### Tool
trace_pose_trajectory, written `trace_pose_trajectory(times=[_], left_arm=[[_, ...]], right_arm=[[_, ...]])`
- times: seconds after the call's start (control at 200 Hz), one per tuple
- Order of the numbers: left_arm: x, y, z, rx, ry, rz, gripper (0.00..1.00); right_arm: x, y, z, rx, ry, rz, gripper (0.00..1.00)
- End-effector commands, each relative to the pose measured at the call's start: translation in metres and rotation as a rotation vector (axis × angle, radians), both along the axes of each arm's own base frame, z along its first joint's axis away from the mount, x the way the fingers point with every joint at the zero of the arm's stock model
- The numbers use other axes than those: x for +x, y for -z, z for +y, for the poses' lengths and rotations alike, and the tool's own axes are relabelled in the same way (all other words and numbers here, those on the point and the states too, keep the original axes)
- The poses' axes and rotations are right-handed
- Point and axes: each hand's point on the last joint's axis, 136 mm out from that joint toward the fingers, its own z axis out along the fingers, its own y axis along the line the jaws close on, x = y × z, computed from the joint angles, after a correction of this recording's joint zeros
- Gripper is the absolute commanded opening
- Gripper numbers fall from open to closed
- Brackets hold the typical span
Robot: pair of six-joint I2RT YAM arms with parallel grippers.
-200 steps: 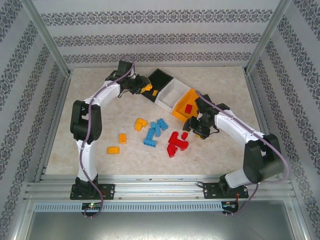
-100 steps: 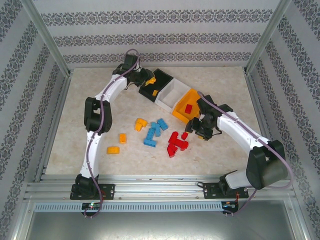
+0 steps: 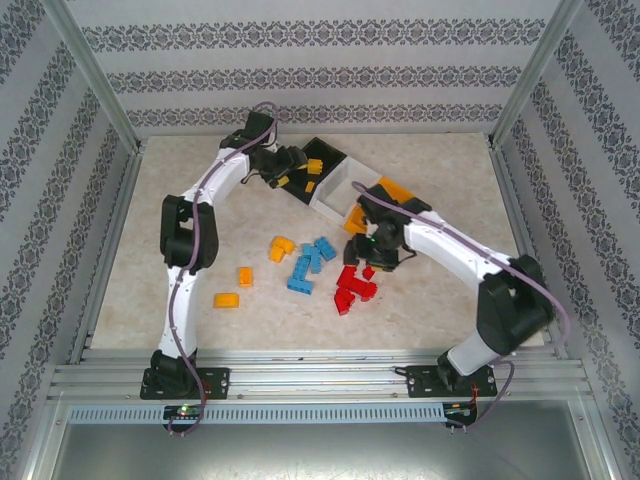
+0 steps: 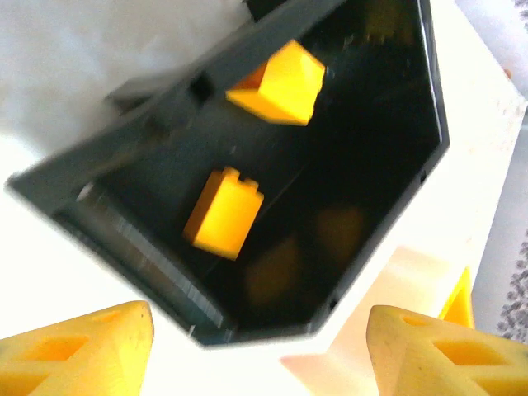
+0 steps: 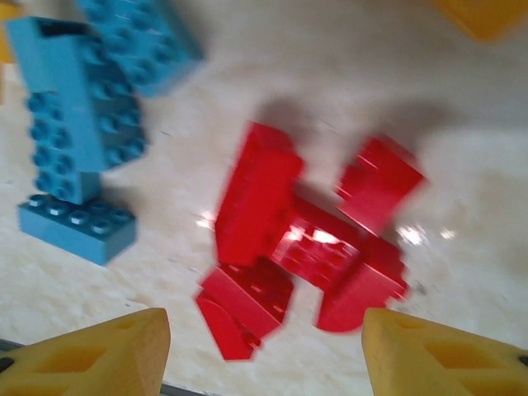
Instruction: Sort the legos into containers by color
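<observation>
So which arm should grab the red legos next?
The right arm. The right fingers hang open just above the red legos, so it likely only needs to dip down. The left fingers are open over the black bin, far from them, with yellow legos inside.

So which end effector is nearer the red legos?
Right. The right end effector hovers above the red legos; the left end effector is over the black bin, well away.

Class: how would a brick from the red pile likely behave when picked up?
The red pile bricks look rigid and small: probably stiff, light. Glossy highlights suggest slippery faces. They lie heaped and tilted, so neighbours would likely shift.
</observation>
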Motion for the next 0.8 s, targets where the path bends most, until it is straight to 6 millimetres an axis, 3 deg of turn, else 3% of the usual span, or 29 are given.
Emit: trace_pose_trajectory(times=[0.0,0.225,0.355,0.5,0.794], left_arm=[[-0.034,-0.039,0.024,0.094,0.044,-0.07,0.7],[-0.113,-0.025,0.052,0.179,0.071,-0.02,0.73],[-0.141,-0.012,0.066,0.147,0.02,0.013,0.74],[-0.155,-0.007,0.073,0.127,-0.009,0.028,0.74],[-0.163,-0.012,0.079,0.144,0.0,0.031,0.76]], right_arm=[[0.015,0.005,0.016,-0.072,-0.143,-0.027,0.63],[0.044,0.031,0.029,-0.179,-0.28,-0.014,0.57],[0.052,0.041,0.031,-0.205,-0.319,-0.009,0.57],[0.058,0.049,0.035,-0.215,-0.344,-0.001,0.58],[0.065,0.067,0.051,-0.197,-0.367,0.022,0.6]])
